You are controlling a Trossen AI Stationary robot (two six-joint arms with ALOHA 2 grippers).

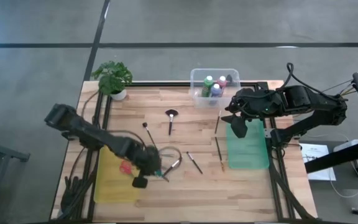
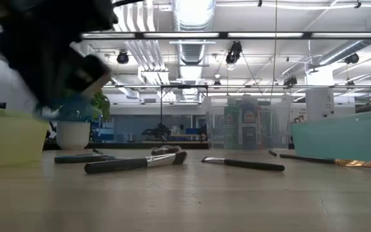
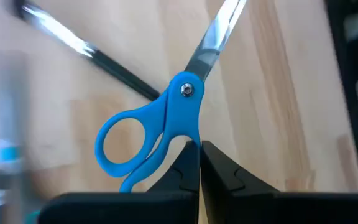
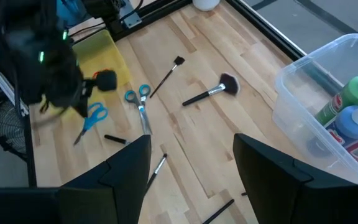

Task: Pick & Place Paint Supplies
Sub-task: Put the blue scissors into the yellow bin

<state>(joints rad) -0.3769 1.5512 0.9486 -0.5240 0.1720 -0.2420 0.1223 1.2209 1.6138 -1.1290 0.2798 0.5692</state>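
Note:
My left gripper (image 1: pixel 149 173) hangs above the table's near left, beside the yellow tray (image 1: pixel 112 183), shut on blue-handled scissors (image 3: pixel 166 118). A second pair of scissors (image 4: pixel 138 99) lies flat on the wood just right of it. Several thin brushes (image 1: pixel 169 119) lie flat mid-table. Green and blue white-capped bottles (image 4: pixel 353 102) stand in the clear bin (image 1: pixel 197 93) at the far edge. Something red (image 1: pixel 126 167) lies in the yellow tray. My right gripper (image 4: pixel 191 168) waits open, raised over the far end of the green tray (image 1: pixel 250 155). My left gripper pinches the blue scissors by the handle shank just behind the pivot (image 3: pixel 188 134), between its two shut fingers. The fingers slant down from above. One handle loop (image 3: pixel 122 146) sticks out sideways and the blades (image 3: pixel 219 31) point on past the fingertips. The scissors (image 4: pixel 93 117) look clear of the table.
A potted plant (image 1: pixel 112 78) stands at the far left corner. Two brushes (image 1: pixel 218 146) lie along the green tray's left side, another (image 1: pixel 194 162) near the middle. Bare wood lies along the near edge between the two trays.

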